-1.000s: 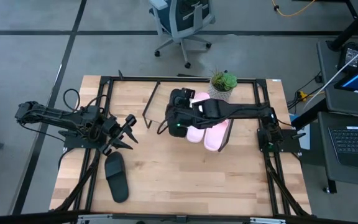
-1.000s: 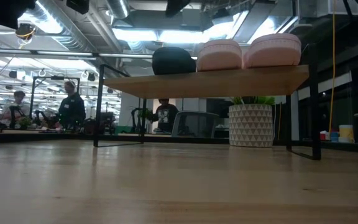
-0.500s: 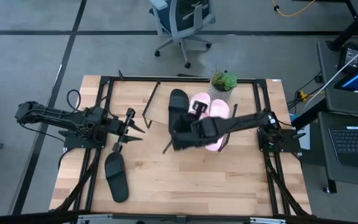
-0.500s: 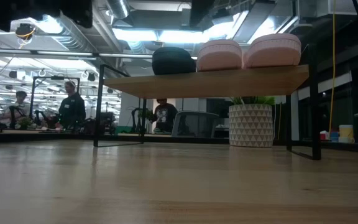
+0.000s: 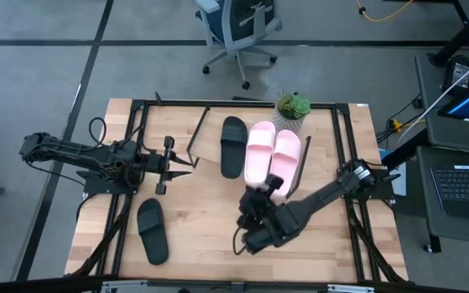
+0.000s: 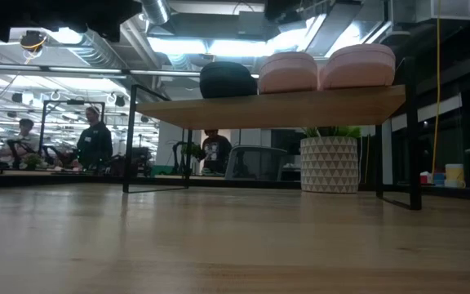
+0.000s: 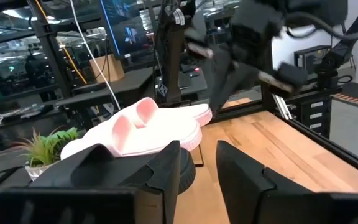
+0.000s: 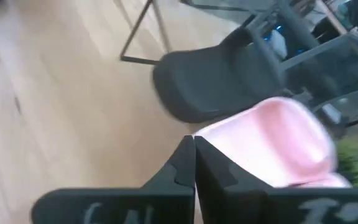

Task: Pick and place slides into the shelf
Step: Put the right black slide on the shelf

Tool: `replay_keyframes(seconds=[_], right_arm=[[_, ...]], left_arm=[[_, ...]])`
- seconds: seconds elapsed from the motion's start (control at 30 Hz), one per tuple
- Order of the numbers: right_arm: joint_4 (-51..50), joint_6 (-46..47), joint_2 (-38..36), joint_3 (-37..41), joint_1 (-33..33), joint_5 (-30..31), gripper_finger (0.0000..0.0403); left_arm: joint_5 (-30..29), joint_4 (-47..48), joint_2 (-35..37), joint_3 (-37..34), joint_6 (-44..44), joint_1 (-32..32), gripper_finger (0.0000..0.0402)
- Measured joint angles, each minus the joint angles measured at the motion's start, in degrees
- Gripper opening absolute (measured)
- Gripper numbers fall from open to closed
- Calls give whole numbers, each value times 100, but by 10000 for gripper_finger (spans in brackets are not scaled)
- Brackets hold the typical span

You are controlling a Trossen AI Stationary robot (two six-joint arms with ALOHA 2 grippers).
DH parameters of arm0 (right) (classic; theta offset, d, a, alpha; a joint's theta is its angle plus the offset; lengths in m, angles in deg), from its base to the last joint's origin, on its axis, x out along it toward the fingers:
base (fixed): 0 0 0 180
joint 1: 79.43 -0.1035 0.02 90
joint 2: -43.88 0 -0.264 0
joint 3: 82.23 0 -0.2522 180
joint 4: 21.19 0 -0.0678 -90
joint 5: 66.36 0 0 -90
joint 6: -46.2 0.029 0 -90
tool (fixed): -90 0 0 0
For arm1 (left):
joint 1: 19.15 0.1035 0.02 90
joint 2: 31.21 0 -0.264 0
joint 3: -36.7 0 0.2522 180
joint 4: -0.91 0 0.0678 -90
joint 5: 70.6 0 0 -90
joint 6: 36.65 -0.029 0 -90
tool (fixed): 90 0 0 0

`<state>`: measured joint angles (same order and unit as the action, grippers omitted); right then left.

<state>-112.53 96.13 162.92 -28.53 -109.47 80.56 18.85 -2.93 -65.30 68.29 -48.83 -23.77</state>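
The shelf (image 6: 272,106) carries one black slide (image 5: 234,146) and two pink slides (image 5: 260,152) (image 5: 286,155), all resting sole-down on its board. A second black slide (image 5: 151,231) lies flat on the table at the near left. My left gripper (image 5: 187,163) hovers left of the shelf, pointing at it, open with a narrow gap (image 7: 197,168). My right gripper (image 5: 264,194) is in front of the shelf, shut (image 8: 194,155) and empty, pointing back at the black slide (image 8: 222,81) and a pink slide (image 8: 278,143).
A potted plant (image 5: 291,110) stands at the far edge behind the shelf, seen under the board in the low view (image 6: 329,163). Bare tabletop lies in the near middle. People (image 6: 95,143) and an office chair (image 5: 238,28) are beyond the table.
My right gripper has drawn back from over the black slide on the shelf toward the table's near edge, leaving that slide on the board. My left gripper has turned and moved a little toward the shelf.
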Motion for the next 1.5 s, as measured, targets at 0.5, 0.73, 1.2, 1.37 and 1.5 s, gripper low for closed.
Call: replay_keyframes(seconds=[0.5,0.73,1.2,1.37,1.5], right_arm=[[5722,-2287,-793,2768,-185,-1124,0],[9029,-3754,-2230,5211,-152,-1948,0],[9908,-5459,-4303,7033,-18,-1957,1],[10075,-5346,-4608,7487,30,-1946,1],[10355,-5542,-4607,7736,23,-1961,2]], left_arm=[[9,-1,0,-2,264,-7,48],[-2,-9,-2,-4,284,32,48],[-111,1782,-1164,1700,149,1256,2],[-111,3094,-2187,2862,-71,1797,1],[-107,3869,-2977,3794,-360,2146,0]])
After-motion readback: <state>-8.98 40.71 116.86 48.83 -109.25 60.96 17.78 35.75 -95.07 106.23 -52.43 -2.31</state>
